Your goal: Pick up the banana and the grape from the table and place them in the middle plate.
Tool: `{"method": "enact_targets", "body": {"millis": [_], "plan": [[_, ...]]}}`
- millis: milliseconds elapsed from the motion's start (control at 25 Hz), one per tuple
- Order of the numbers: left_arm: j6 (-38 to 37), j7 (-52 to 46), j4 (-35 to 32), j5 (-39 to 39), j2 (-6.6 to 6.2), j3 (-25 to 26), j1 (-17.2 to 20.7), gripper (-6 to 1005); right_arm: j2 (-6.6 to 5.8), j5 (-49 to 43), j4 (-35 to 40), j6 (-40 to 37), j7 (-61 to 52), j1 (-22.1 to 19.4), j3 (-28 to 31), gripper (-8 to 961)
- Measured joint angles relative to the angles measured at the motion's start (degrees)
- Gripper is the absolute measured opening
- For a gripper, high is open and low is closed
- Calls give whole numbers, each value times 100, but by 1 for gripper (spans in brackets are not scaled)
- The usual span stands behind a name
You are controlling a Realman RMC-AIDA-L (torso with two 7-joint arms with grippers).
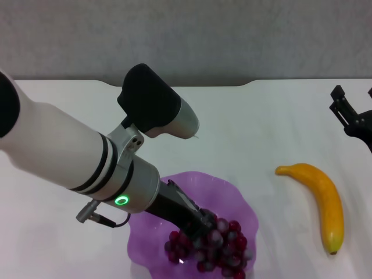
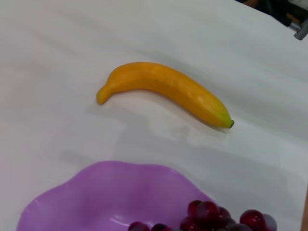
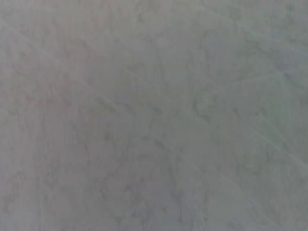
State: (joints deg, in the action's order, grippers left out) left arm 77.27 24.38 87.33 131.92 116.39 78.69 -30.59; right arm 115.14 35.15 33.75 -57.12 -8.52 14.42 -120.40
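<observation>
In the head view the left gripper (image 1: 200,228) is above the plate (image 1: 232,195), fingers touching the grapes (image 1: 224,247), grip unclear, the right gripper (image 1: 350,113) idle, while the left wrist view shows the banana (image 2: 168,89) on the tabletop (image 2: 57,72).
</observation>
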Motion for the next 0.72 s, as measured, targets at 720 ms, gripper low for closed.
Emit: {"method": "enact_targets", "body": {"millis": [720], "plan": [[-685, 117, -874, 39, -11, -90, -249, 124, 0, 14, 0, 0, 0, 8, -49, 794]]}}
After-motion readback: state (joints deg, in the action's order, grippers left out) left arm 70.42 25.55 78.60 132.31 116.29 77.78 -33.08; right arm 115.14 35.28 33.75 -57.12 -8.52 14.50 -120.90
